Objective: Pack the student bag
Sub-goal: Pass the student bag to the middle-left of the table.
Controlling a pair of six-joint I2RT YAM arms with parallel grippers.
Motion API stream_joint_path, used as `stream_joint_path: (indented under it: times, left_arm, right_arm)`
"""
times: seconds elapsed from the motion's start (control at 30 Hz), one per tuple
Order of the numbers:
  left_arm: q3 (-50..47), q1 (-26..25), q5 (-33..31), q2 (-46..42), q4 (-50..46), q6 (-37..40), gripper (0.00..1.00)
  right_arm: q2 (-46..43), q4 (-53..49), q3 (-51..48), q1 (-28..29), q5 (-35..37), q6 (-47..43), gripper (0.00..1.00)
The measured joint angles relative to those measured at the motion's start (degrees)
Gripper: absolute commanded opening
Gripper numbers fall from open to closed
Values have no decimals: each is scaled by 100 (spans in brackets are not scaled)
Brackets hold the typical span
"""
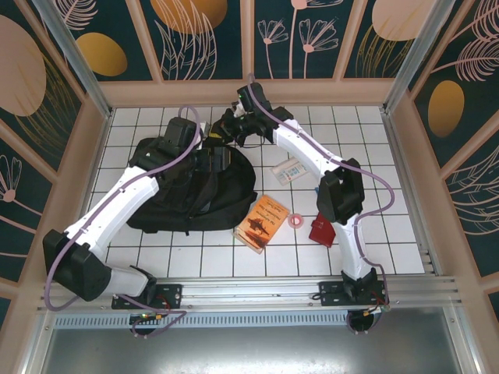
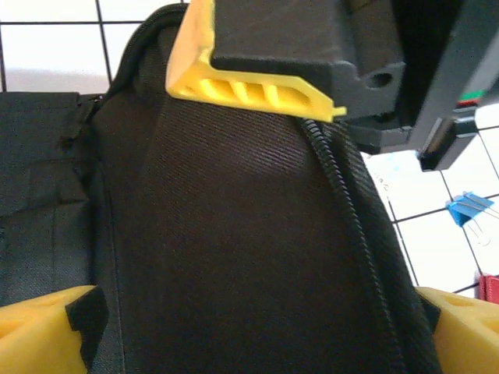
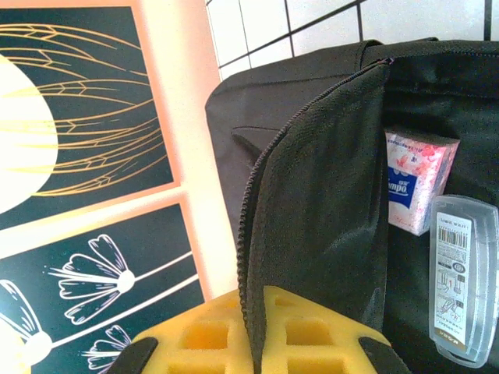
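The student bag (image 1: 187,191), a big black backpack, lies on the left half of the tiled table. My right gripper (image 1: 226,128) is at the bag's far edge, and its yellow fingers (image 3: 312,335) are shut on the zippered rim of the flap (image 3: 327,195), holding it up. Inside the bag are a tissue pack (image 3: 417,179) and a clear plastic case (image 3: 461,280). My left gripper (image 1: 206,145) hovers over the bag's top. It is open, with its fingertips (image 2: 47,331) wide apart and black bag fabric (image 2: 234,234) spanning the gap. The right gripper's yellow finger (image 2: 257,78) shows just ahead.
Right of the bag lie an orange book (image 1: 263,222), a pink tape roll (image 1: 295,220), a dark-red wallet (image 1: 321,231) and a white packet (image 1: 288,170). A blue binder clip (image 2: 470,209) sits on the tiles beside the bag. Patterned walls (image 1: 249,39) enclose the table.
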Motion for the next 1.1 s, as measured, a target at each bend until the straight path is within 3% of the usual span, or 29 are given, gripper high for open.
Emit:
stream_joint_path:
  times: [0.13, 0.37, 0.47, 0.67, 0.73, 0.9, 1.0, 1.1]
  left_arm:
    - [240, 0, -199, 179, -52, 15, 84]
    - [463, -7, -199, 525, -31, 42, 44]
    - [463, -20, -138, 538, -26, 48, 39]
    - [463, -37, -28, 520, -13, 114, 6]
    - [463, -48, -20, 483, -33, 151, 0]
    - [415, -46, 76, 402, -17, 243, 0]
    - [297, -46, 76, 286, 50, 326, 0]
    - [144, -46, 42, 52, 85, 348, 0]
  right_arm:
    - [0, 2, 9, 39, 2, 2, 0]
    - [0, 4, 9, 85, 24, 2, 0]
    - [2, 4, 9, 85, 44, 4, 0]
    - [2, 2, 9, 111, 109, 4, 0]
    - [2, 2, 9, 122, 131, 4, 0]
    - [0, 2, 9, 133, 133, 0, 0]
    - [-9, -13, 13, 166, 157, -50, 21]
    - [-74, -39, -15, 136, 374, -212, 51]
